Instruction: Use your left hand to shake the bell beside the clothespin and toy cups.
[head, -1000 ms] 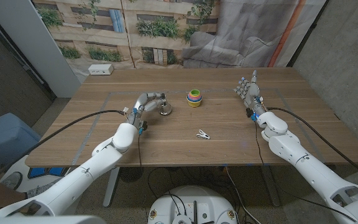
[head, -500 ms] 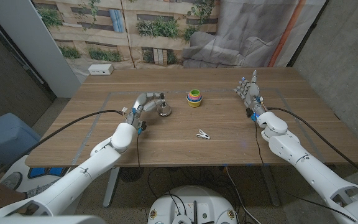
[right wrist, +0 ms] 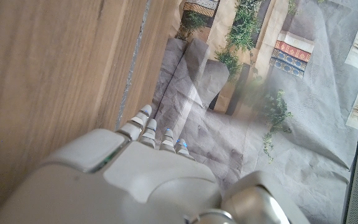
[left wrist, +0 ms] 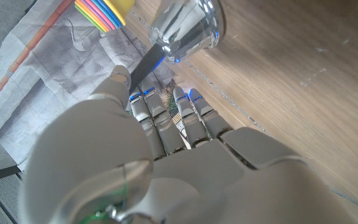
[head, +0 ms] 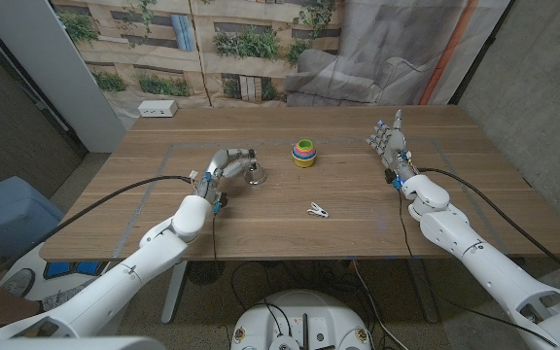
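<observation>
Bell [head: 258, 172] sits on the table [head: 358, 243], just left of the cups [head: 303, 154] and up-left of the clothespin [head: 317, 209]. Shiny metal skirt, dark thin handle sticking up — looks small, rigid and light, probably slick on the polished part. Best taken by the handle, not the skirt; pinching the metal would likely deaden the ring and slide around anyway.

Left robot hand [head: 226, 163] already on it: fingers curled in toward the handle, and from the wrist camera the dark handle [left wrist: 144, 65] runs right down between thumb and fingertips [left wrist: 143, 99], with the bell [left wrist: 186, 28] flaring out beyond. Looks like a pinch on the handle, though can't quite tell how firm. Can't say for sure whether the skirt is touching the wood or just off it either — seems tipped a little in the wrist shot.

Handling guess: light enough that a wrist flick should ring it, but a thin handle in big fingers could twist or slip out, so a snug pinch and short shakes seem safer than big swings.

Containers: only the cups, a nested stack of bright colours — yellow outer one, orange, blue and pink rims above it, green on top. Nothing in them but each other, far as can be seen.

Right robot hand [head: 388, 144] stands upright at the far right of the table, fingers apart, holding nothing, well away from everything.
</observation>
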